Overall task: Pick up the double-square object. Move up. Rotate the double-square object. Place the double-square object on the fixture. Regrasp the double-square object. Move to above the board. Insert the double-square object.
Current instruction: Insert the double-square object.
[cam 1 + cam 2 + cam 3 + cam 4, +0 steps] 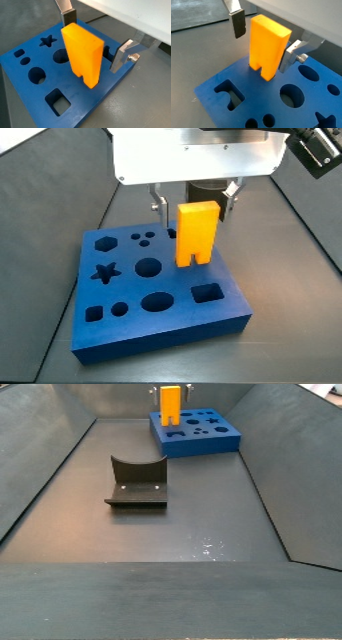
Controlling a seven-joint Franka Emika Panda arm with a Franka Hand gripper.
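Note:
The yellow-orange double-square object [83,52] [268,45] stands upright on the blue board [80,102] [244,85], its two prongs down in a hole. My gripper [93,45] [262,50] straddles it and is open. One finger [238,25] stands clearly apart from the block, and the other finger [290,56] is close beside it. In a side view the block [197,233] rises from the board's [160,318] far right part under the gripper [194,208]. The dark fixture [136,482] sits on the floor well away from the board [207,439].
The board carries star [106,273], hexagon, round, oval and square [206,292] holes. Sloping dark walls [40,474] enclose the floor on both sides. The white camera mount [201,153] hangs over the board's far edge.

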